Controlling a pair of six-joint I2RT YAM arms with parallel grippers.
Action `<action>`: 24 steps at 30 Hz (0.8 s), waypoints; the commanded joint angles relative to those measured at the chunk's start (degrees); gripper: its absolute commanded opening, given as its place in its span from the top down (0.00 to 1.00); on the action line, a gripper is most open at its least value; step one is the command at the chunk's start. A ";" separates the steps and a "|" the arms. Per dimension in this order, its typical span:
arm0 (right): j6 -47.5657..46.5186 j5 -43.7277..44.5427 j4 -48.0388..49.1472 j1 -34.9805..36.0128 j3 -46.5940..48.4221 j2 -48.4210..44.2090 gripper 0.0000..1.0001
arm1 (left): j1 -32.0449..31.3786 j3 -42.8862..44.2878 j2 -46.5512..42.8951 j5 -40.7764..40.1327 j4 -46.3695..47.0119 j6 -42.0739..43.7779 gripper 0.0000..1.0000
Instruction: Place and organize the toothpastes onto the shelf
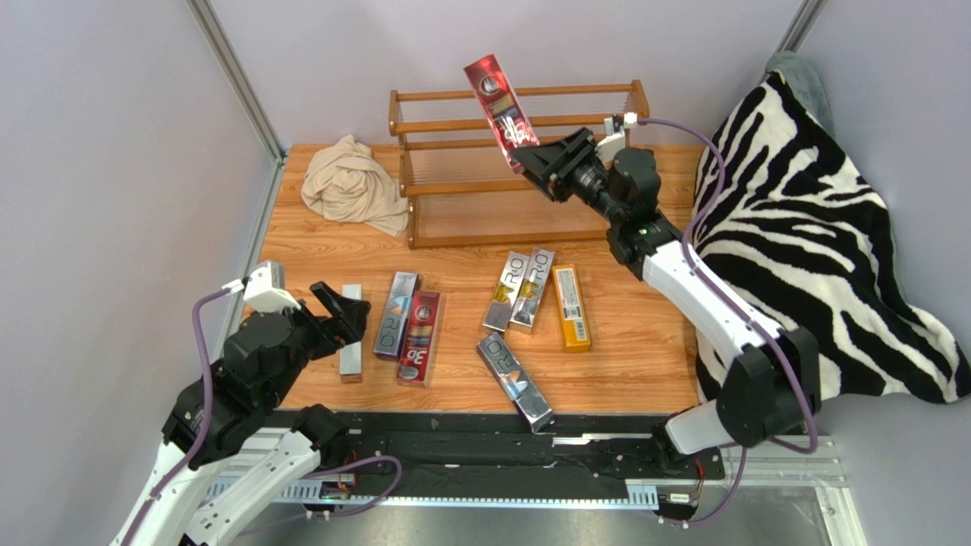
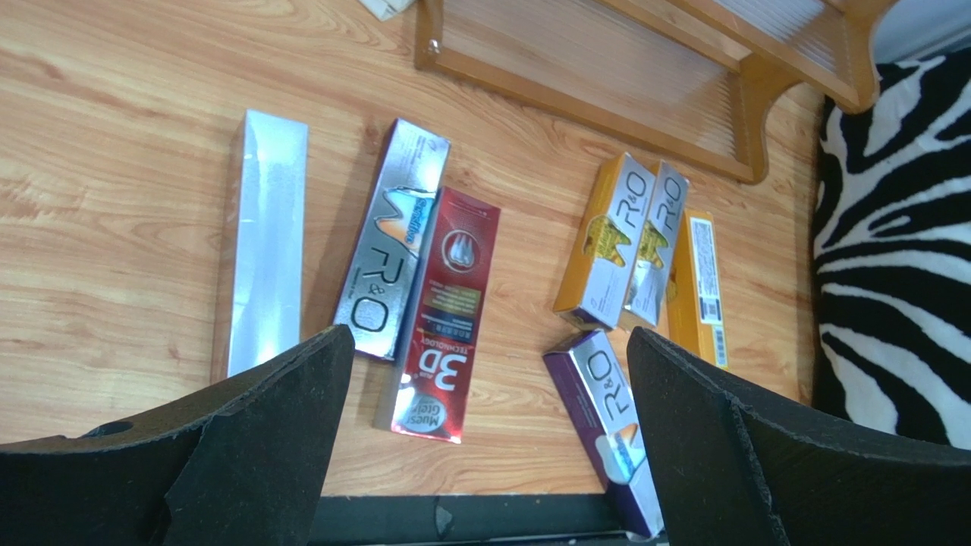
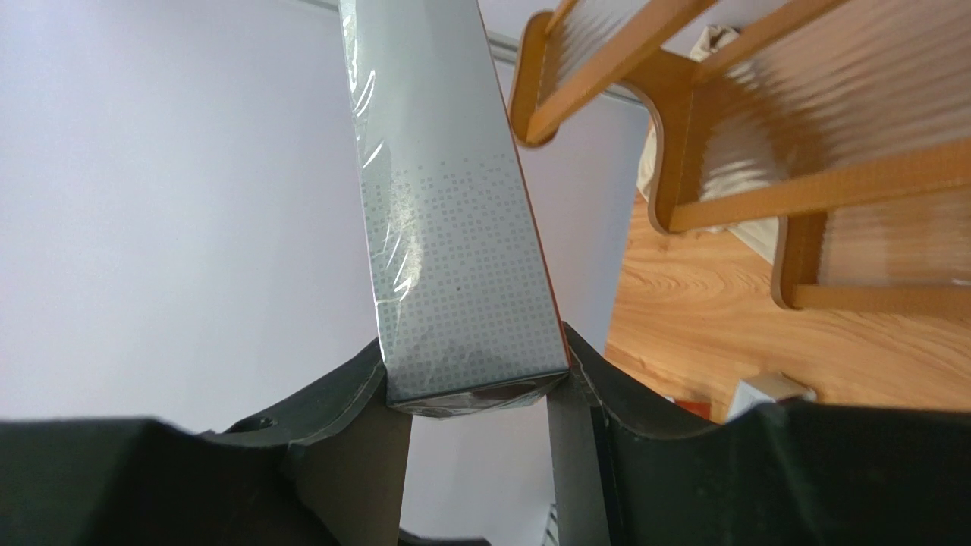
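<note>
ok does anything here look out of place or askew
A crumpled beige cloth sits beside the shelf's left end, unrelated to the cartons. One silver-purple carton lies diagonally at the table's near edge, while the other loose cartons lie roughly parallel.

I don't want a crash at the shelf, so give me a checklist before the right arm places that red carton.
1. Grip on the red carton: ok, the right gripper is shut on its lower end.
2. Shelf tiers free: ok, no carton on them.
3. Carton lined up along a tier: not ok, it points up, tilted.
4. Left gripper out of the way: ok, open over the plain silver carton.
5. Beige cloth clear of the shelf tiers: ok, it lies beside the left end.
</note>
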 commanded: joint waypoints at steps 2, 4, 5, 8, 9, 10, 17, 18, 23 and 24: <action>12.52 -0.28 9.83 -1.81 7.84 7.42 1.00 | -0.07 -1.25 -1.16 3.42 3.09 1.37 0.01; 14.90 2.25 9.93 -1.81 9.25 8.66 1.00 | -0.15 -2.65 -2.21 5.17 5.45 2.68 0.01; 15.34 3.40 9.75 -1.81 9.69 9.62 1.00 | -0.15 -3.09 -2.65 6.23 6.07 2.78 0.01; 16.39 7.35 7.21 -1.81 11.80 11.20 1.00 | -0.15 -4.24 -3.71 8.78 8.18 3.83 0.01; 16.74 8.41 5.81 -1.81 12.15 11.47 1.00 | -0.15 -4.41 -3.80 9.22 8.36 4.27 0.01; 17.10 9.21 5.45 -1.90 13.11 11.82 1.00 | -0.15 -4.41 -3.71 9.57 8.45 4.53 0.01; 20.60 12.55 0.10 -2.60 16.11 16.13 1.00 | -0.15 -5.38 -3.62 12.29 9.33 5.94 0.01; 21.48 12.82 0.43 -2.69 15.67 16.66 1.00 | -0.15 -5.81 -3.71 12.74 9.59 5.94 0.01; 24.92 14.57 2.98 -2.78 13.38 18.33 1.00 | -0.15 -6.96 -3.71 14.50 10.91 6.12 0.01; 25.10 14.58 3.42 -2.78 13.47 18.59 1.00 | -0.15 -7.22 -3.71 14.67 10.82 6.03 0.01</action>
